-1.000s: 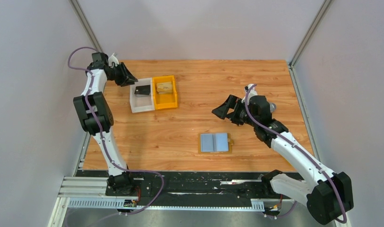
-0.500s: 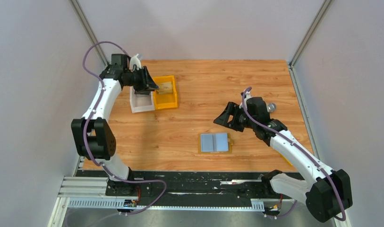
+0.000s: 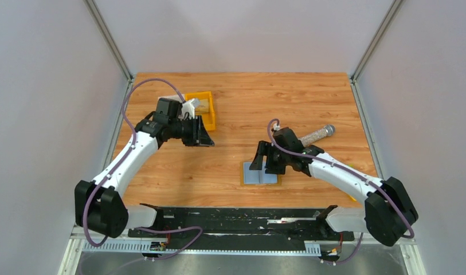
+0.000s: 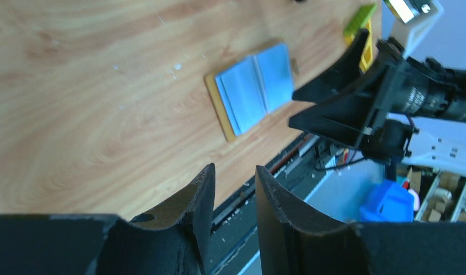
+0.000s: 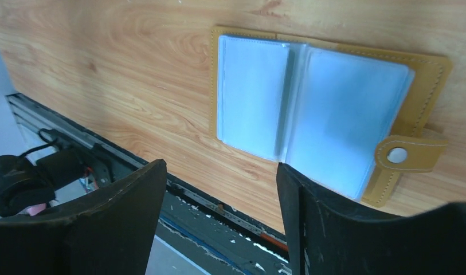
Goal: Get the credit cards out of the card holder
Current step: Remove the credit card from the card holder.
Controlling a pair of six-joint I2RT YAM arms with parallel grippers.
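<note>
Card holder (image 5: 310,114) open on wood-grain table (image 3: 247,97), grey walls (image 3: 247,34)

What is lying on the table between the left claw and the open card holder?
Only bare table lies between the left claw and the card holder; the top view shows this, and the left wrist view agrees.

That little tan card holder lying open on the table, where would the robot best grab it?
Probably the snap tab jutting past its tan edge, approached from above on that side. The card holder lies open and flat on the table, so its broad blue panels give nothing to pinch.
</note>
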